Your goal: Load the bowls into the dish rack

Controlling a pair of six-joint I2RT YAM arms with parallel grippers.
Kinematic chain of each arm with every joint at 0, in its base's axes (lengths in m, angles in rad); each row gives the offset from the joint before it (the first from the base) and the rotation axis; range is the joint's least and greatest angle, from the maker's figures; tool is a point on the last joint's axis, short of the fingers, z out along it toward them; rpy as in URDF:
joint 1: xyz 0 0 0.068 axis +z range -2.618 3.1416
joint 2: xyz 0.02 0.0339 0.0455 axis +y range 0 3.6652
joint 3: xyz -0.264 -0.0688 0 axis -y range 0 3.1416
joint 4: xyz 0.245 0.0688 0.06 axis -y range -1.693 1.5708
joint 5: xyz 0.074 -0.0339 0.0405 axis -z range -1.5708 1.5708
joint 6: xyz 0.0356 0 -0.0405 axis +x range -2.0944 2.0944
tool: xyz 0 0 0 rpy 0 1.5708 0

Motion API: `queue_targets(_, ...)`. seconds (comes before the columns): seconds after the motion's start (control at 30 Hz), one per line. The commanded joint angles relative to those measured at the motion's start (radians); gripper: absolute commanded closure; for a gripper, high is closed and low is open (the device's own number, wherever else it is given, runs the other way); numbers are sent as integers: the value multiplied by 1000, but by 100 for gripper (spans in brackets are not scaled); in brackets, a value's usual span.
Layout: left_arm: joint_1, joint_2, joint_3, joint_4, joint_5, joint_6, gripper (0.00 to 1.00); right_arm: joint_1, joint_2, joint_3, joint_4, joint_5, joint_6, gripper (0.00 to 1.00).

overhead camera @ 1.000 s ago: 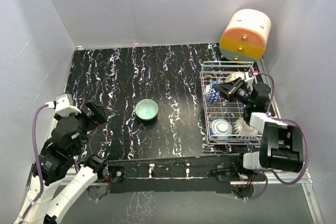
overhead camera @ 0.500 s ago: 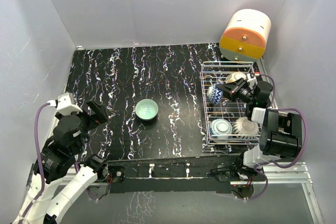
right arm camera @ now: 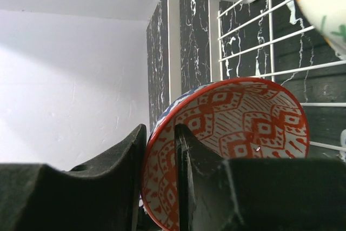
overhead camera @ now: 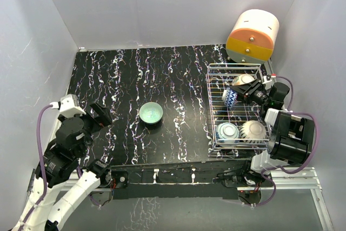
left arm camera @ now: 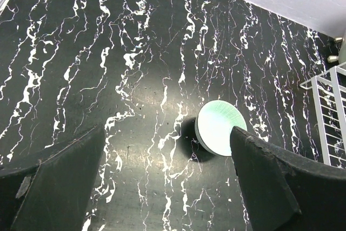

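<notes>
Top external view: the right pincer reaches into the far half of the dish rack, which stands at the right side of the black marbled table. At its tip a patterned bowl, blue and white outside, is tipped on its side among the wires. A cream bowl lies just beside it toward the far end of the rack. At the near end of the rack sit a bluish bowl and a whitish round dish, side by side.

The right wrist view shows the patterned bowl's red-figured inside facing the camera. One finger is outside its wall and the other inside, so the rim runs up through the narrow gap between them. Whether they press on the wall cannot be told.

The left pincer hangs over the near left part of the table, jaws wide, with nothing between them. A green bowl stands upright on the table ahead of it, well apart from the fingers and nearer the right one. It is outside the rack, to the rack's left.

An orange and cream drawer box stands behind the rack.
</notes>
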Motion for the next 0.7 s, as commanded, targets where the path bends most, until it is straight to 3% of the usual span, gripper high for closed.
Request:
queue_targets(0.0,-4,18,24,18,13,8,3,-39,52,-35,-194,58,-144,74)
queue_targets(0.2,-4,28,27,19,19,8,3,-40,57,-101,140,-59,65,90)
queue_targets(0.5,-4,50,19,51,31,6,3,15,77,-106,427,-60,328,91)
queue_targets(0.67,-4,57,19,56,37,6,3,71,122,-87,472,-5,398,90)
